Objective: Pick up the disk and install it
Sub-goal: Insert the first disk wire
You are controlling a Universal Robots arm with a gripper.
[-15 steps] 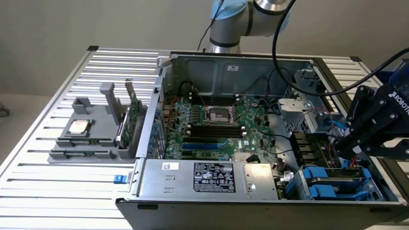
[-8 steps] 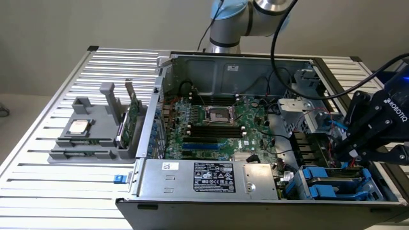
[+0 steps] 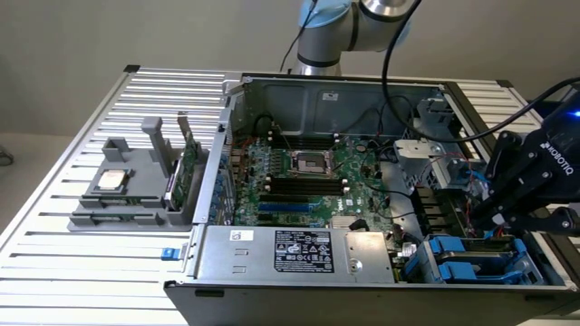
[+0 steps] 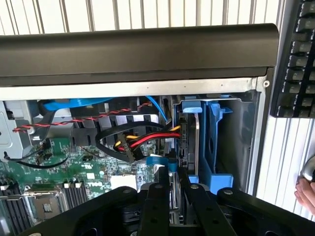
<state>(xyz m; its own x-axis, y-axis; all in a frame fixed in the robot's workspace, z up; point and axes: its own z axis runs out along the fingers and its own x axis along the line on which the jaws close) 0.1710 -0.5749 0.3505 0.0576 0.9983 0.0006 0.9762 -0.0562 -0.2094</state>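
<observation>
The disk (image 4: 189, 140) stands on edge inside the blue drive bay (image 4: 216, 142) at the corner of the open computer case, showing me only its thin silver side and blue carrier. My gripper (image 4: 172, 183) reaches down beside the blue bay, by the cables, its two black fingers (image 4: 153, 204) drawn close together and not on the disk. In the exterior view the gripper (image 3: 496, 221) hangs beside the blue bay (image 3: 476, 261) at the case's near corner, on that view's right.
Red, yellow and black cables (image 4: 142, 140) loop beside the bay over the green motherboard (image 3: 308, 183). The power supply (image 3: 299, 251) lies along the case's near side. A grey fixture (image 3: 122, 197) holds a silver chip and a green card. A keyboard (image 4: 295, 59) and a hand (image 4: 306, 192) sit outside the case.
</observation>
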